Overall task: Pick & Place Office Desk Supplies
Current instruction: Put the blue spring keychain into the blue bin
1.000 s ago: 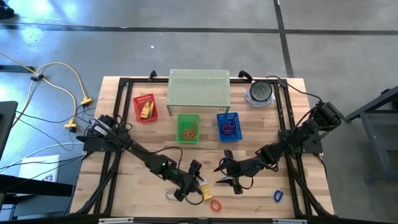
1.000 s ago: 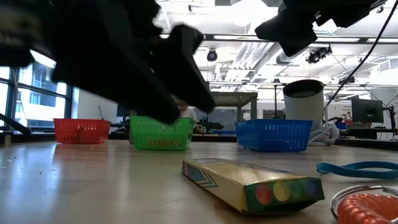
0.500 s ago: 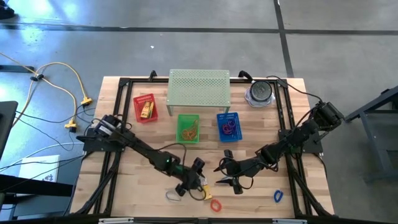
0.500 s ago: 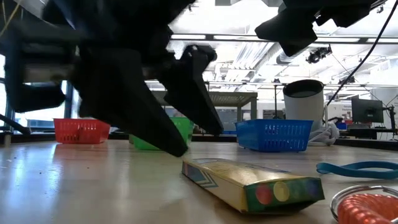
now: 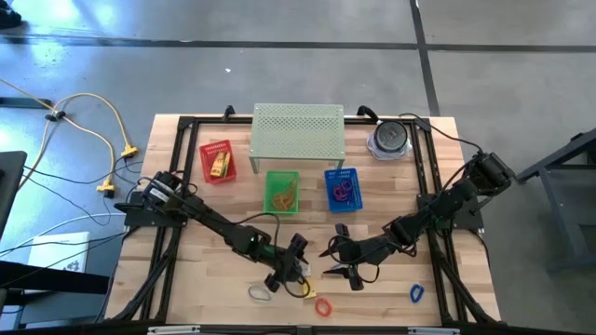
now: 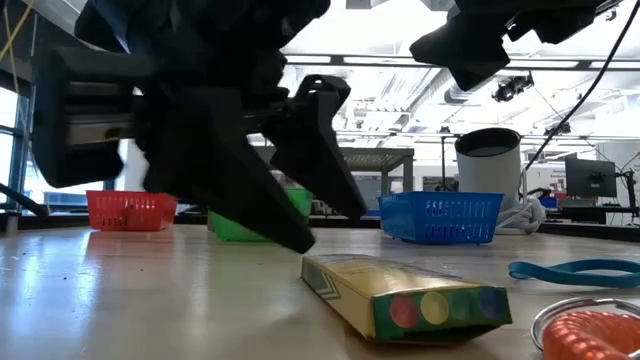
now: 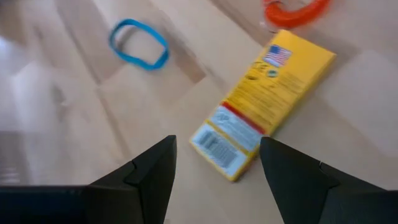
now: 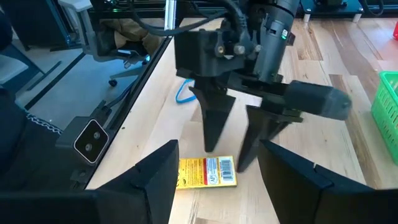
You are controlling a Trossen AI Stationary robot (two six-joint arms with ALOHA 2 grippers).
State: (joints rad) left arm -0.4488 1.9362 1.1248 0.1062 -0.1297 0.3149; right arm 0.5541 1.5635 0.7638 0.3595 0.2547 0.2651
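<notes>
Left pincer (image 5: pixel 296 272) poised open over yellow packet (image 7: pixel 264 104) for a grasp.
Packet flat on surface (image 5: pixel 205 270) between spread fingers; right pincer (image 5: pixel 337 261) open, empty, waiting beside.

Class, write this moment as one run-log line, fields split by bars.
left gripper: open, above yellow packet, not gripping | right gripper: open, waiting nearby | orange loop, blue loop: on table

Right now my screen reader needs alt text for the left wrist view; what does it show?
The left gripper hangs open just over a yellow packet lying flat on the wooden table, its two dark fingers either side of the packet's barcode end. A blue loop and an orange loop lie beyond.
</notes>
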